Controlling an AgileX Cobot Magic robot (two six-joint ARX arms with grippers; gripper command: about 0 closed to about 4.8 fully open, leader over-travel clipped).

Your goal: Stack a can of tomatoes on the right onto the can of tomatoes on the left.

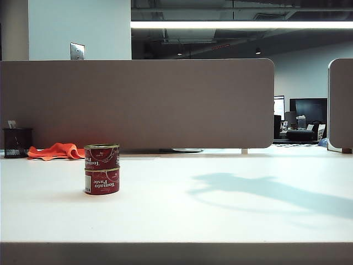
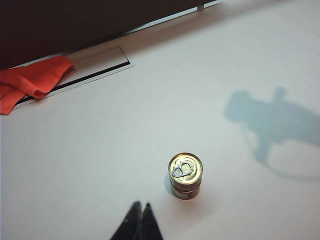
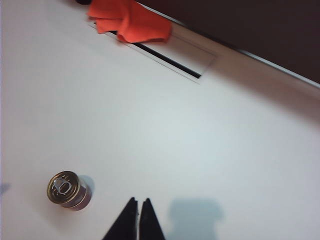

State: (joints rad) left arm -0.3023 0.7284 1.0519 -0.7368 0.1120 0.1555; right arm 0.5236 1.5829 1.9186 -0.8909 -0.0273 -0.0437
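Exterior view: two tomato cans stacked, upper can (image 1: pixel 101 156) sitting on lower can (image 1: pixel 102 181), both upright on the white table (image 1: pixel 220 221). Orange cloth (image 1: pixel 55 150) lies behind the stack, against the grey partition (image 1: pixel 138 102); dark cup (image 1: pixel 17 142) just left of the cloth. No gripper visible.

Left wrist view: left gripper (image 2: pixel 140 212) high above the table, fingers pressed together, holding nothing. Pull-tab lid faces up.

Right wrist view: right gripper (image 3: pixel 139 207) high above the table, fingertips together, empty. Cloth well beyond the stack, by a slot (image 3: pixel 165 57) in the table.
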